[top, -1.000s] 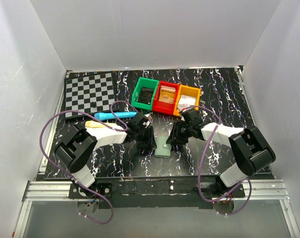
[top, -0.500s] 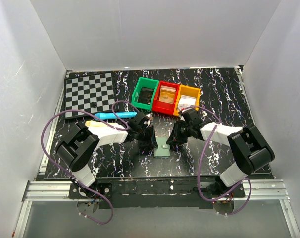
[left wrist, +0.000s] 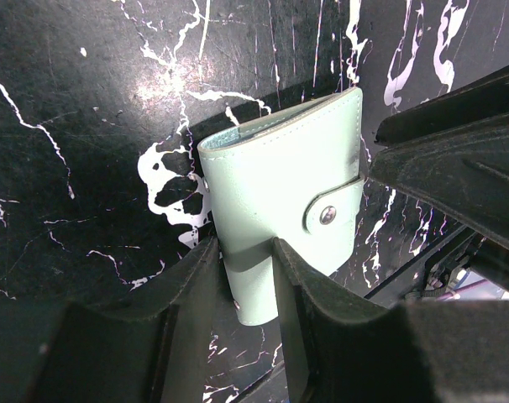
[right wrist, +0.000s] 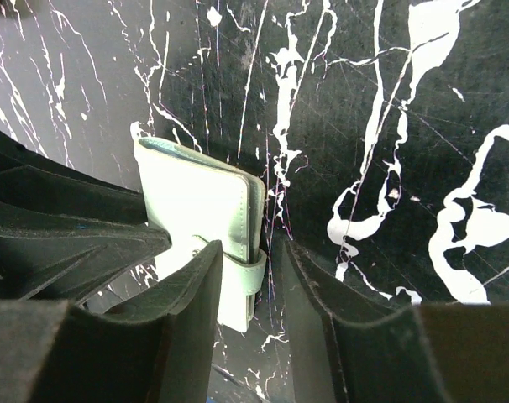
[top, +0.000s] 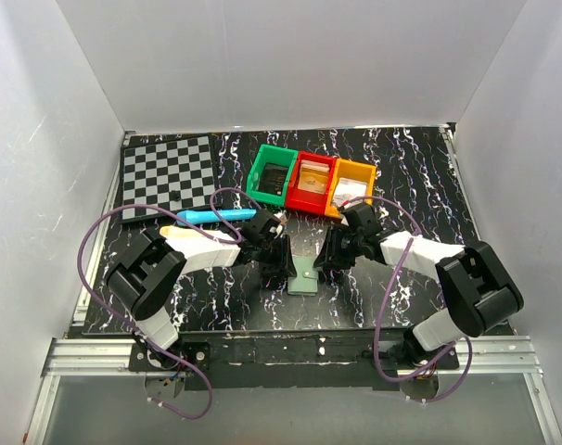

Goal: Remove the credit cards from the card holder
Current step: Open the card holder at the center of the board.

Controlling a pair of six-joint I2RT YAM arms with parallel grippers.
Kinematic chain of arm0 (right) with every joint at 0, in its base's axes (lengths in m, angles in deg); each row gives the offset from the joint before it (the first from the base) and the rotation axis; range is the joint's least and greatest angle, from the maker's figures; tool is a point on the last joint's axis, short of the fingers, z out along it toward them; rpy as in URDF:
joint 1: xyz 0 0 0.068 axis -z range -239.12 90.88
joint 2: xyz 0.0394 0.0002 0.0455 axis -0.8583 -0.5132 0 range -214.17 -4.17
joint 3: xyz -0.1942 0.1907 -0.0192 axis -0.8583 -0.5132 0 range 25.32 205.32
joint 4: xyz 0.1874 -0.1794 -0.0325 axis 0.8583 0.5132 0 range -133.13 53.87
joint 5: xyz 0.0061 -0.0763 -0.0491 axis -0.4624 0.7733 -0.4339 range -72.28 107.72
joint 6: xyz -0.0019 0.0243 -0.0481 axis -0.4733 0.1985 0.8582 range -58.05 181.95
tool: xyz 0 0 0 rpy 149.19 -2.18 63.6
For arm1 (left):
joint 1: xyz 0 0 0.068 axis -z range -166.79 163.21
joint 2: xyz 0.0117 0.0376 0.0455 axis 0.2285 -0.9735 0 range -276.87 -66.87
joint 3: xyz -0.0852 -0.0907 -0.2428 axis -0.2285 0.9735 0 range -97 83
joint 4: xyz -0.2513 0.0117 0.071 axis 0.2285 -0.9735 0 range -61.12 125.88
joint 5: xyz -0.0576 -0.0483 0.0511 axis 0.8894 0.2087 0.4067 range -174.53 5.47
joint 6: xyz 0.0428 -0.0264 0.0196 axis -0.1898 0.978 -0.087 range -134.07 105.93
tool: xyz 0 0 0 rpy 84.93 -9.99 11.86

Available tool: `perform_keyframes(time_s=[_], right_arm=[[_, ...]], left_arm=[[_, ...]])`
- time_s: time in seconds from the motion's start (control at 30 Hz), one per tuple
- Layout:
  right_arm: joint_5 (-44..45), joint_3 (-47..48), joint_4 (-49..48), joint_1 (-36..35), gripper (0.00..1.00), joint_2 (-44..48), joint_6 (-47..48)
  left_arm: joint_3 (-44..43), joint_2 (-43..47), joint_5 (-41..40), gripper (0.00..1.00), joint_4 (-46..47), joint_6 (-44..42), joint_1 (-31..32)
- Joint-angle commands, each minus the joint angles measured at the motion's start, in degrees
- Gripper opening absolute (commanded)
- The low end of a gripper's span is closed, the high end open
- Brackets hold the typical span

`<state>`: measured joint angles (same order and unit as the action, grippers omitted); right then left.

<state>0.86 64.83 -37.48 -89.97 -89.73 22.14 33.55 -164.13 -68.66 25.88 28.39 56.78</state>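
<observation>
White walls box in a black, white-veined worktop [top: 420, 167], with three coloured bins [top: 311, 181] at the back and a chequered board [top: 167, 173] on the far left. I have the card holder [top: 305, 276] lying near the front edge, between my two arms. It is folded closed, with its snap tab [left wrist: 330, 214] buttoned over the open side, so none of the cards shows.

My left hand [left wrist: 246, 252] sits low over one end of the holder, its fingers narrowly apart with a strip of the cover showing in the gap. My right hand [right wrist: 250, 252] is over the tab end, set the same way. From these angles I cannot tell whether either pair is actually squeezing the cover or only straddling it.

I judge the holder to be light and thin. Its cover looks soft enough to flex and smooth enough to skate across the marbled surface if nudged. The snap will want a sharp pull, and the whole thing will likely lift with the tab unless one half is pinned. I'd hold down the body near the spine with one hand and take the tab by its free tip with the other. The cards inside should be stiff and slick, best pinched by an exposed edge.
</observation>
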Motion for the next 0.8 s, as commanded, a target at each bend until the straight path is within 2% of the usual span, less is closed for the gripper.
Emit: perform_keyframes(time_s=[0.0, 0.4, 0.67, 0.77], right_arm=[[-0.4, 0.9, 0.2, 0.0, 0.40, 0.2, 1.6], [-5.4, 1.1, -3.6, -0.3, 0.37, -3.2, 0.4], [-7.5, 1.5, -5.1, -1.1, 0.29, -5.1, 0.3], [-7.7, 1.0, -5.0, -1.1, 0.22, -5.1, 0.2]], left_arm=[[0.7, -1.0, -1.7, 0.32, -0.8, -0.6, -0.1], [1.0, -1.2, -1.4, 0.32, -0.2, -0.5, -0.1], [1.4, -1.3, -1.0, 0.32, 0.2, -0.6, -0.1], [1.3, -1.2, -0.9, 0.31, 0.2, -0.6, -0.1]])
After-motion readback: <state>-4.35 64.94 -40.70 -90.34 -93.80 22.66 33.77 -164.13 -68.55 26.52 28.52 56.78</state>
